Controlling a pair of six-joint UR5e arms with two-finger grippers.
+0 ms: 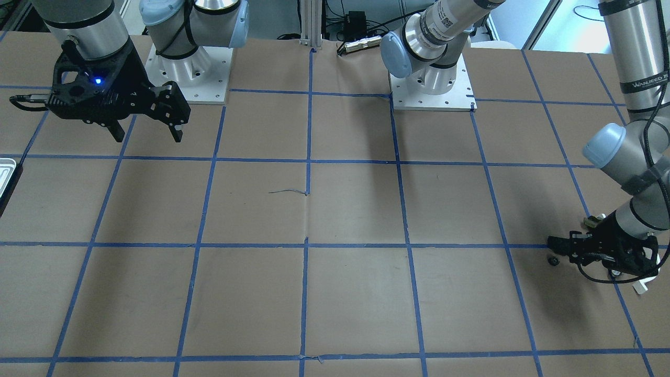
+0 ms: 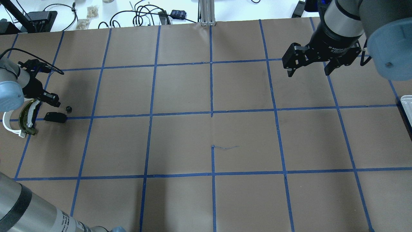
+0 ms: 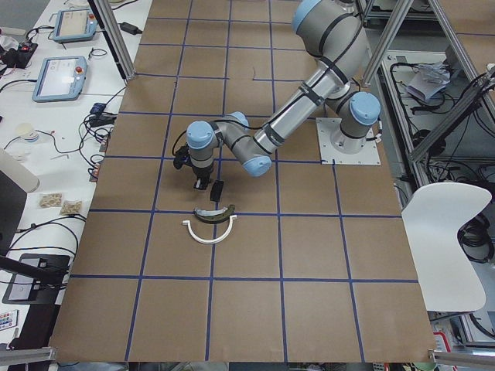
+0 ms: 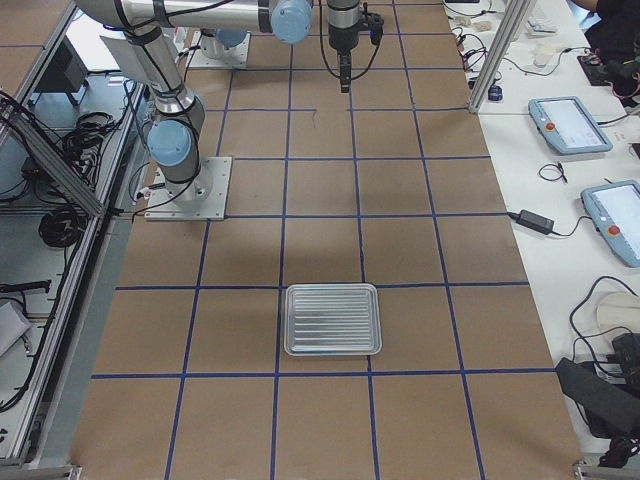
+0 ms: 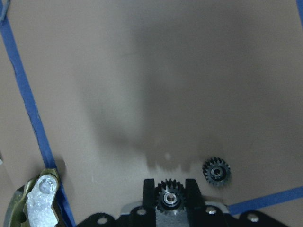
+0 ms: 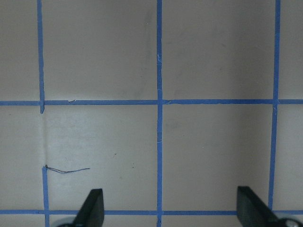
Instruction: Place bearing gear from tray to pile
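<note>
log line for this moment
left gripper: opening around bearing gear, by pile | second gear: on table | right gripper: open, empty | tray: empty
</note>
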